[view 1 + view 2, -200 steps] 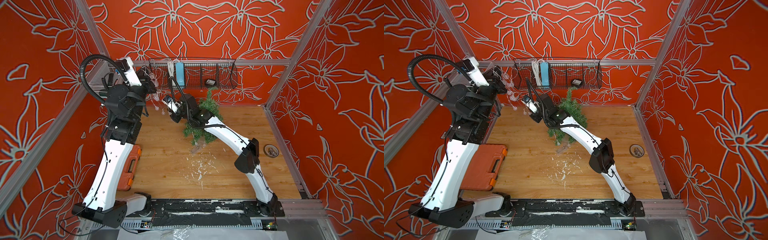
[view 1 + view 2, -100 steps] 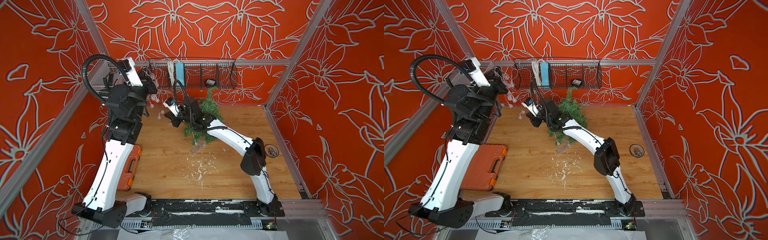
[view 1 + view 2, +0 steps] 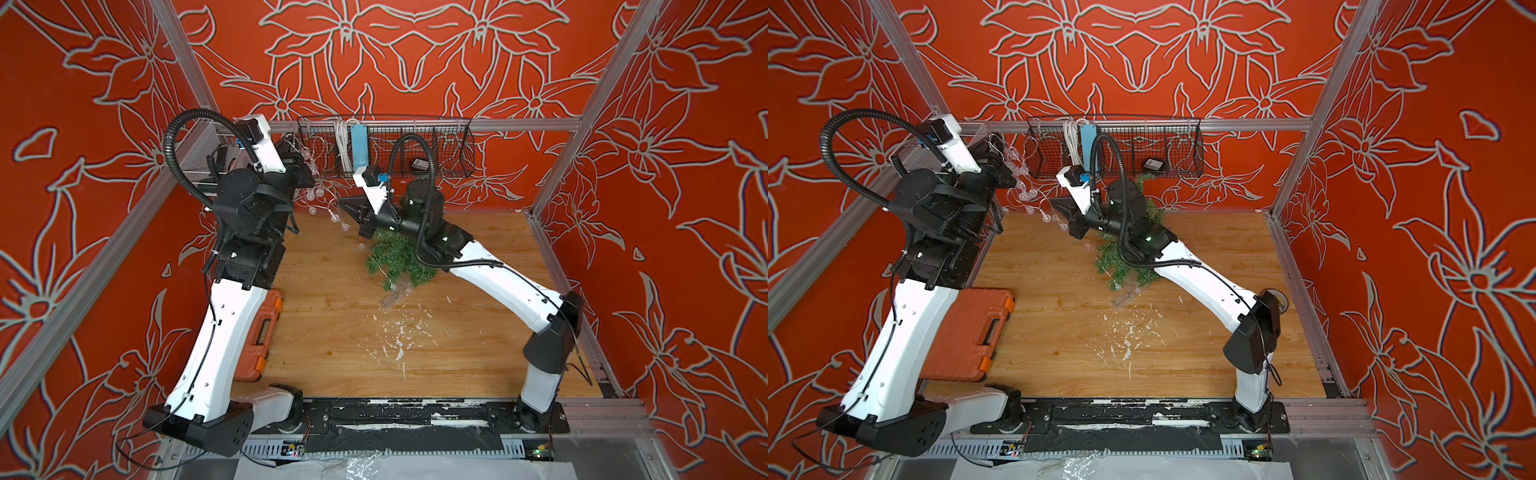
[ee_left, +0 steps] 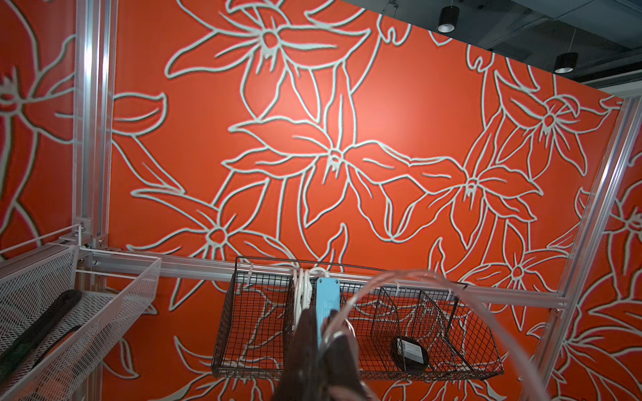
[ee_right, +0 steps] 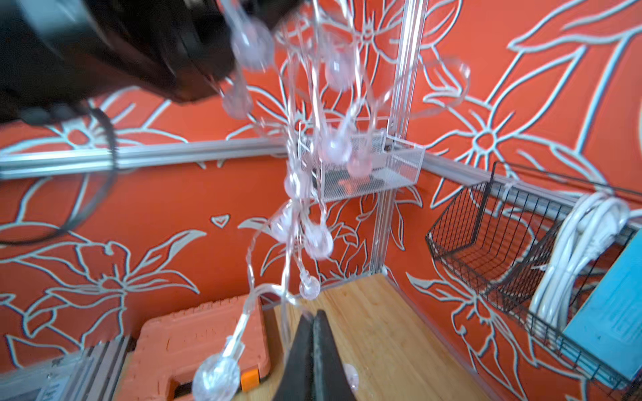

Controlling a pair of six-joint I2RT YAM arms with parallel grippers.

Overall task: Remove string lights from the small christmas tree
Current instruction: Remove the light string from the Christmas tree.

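Note:
The small christmas tree [image 3: 395, 257] [image 3: 1121, 266] lies on the wooden table, partly under my right arm. The string lights [image 3: 320, 191] [image 3: 1027, 189] hang in loops of clear bulbs between my two grippers. Their clear battery box [image 3: 392, 298] lies in front of the tree. My left gripper [image 3: 303, 160] [image 4: 321, 333] is raised at the back left, shut on a loop of the wire. My right gripper [image 3: 348, 208] [image 5: 312, 317] hovers left of the tree, shut, and the wire [image 5: 298, 243] meets its tip.
An orange tool case [image 3: 262, 332] [image 5: 194, 343] lies at the left edge beside my left arm. A black wire basket [image 3: 415, 149] on the back wall holds a blue power strip [image 3: 359, 145] and a white cable. A white mesh tray [image 4: 69, 295] sits in the back left corner. White flecks [image 3: 399, 336] litter the table.
My right arm's elbow has swung to the right and its wrist has risen, with the gripper rising too and the hanging bulbs shifting with it. The left arm has barely moved.

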